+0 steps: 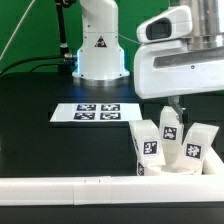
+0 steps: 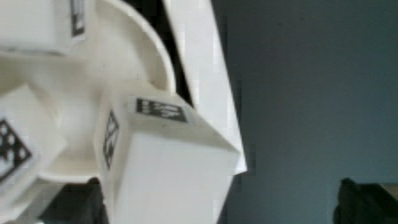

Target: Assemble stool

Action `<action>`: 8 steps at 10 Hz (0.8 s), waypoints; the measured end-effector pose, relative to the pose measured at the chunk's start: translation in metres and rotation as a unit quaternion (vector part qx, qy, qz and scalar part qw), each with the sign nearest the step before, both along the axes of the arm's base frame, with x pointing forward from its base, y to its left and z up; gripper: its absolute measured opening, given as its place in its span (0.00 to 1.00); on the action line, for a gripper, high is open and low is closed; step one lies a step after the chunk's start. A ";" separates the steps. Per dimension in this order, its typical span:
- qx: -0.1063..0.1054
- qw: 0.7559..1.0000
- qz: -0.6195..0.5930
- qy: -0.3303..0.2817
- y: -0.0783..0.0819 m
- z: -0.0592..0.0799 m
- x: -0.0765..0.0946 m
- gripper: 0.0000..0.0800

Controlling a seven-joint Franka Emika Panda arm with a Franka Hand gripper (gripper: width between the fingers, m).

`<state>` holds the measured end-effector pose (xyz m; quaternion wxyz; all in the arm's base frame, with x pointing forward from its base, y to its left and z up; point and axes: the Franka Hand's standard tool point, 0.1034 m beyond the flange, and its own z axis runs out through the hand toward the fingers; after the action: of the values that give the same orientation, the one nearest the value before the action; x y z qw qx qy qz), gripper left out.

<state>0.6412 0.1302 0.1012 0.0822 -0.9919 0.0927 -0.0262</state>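
Nearest the exterior view's camera runs a long white rail (image 1: 70, 185), and just behind it, at the exterior view's right, the stool's seat (image 1: 170, 165) sits on the black table (image 1: 40, 150) with three leg blocks (image 1: 148, 142) standing splayed on it. The gripper (image 1: 175, 108) hangs at the tops of the leg blocks, its fingers spread wide and holding nothing, so this looks like the reach for a leg; next it must descend squarely around one block and close. Farther back lies the marker board (image 1: 97, 113).
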 end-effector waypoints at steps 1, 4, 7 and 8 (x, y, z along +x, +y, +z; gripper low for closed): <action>-0.011 0.996 0.089 -0.013 -0.001 0.001 0.001 0.81; -0.061 0.946 0.318 -0.034 0.003 0.001 0.002 0.81; -0.070 0.923 0.376 -0.038 -0.004 0.000 0.003 0.81; -0.076 0.907 0.411 -0.040 -0.006 0.000 0.004 0.81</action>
<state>0.6448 0.1243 0.1010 0.0135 -0.9434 -0.3292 -0.0371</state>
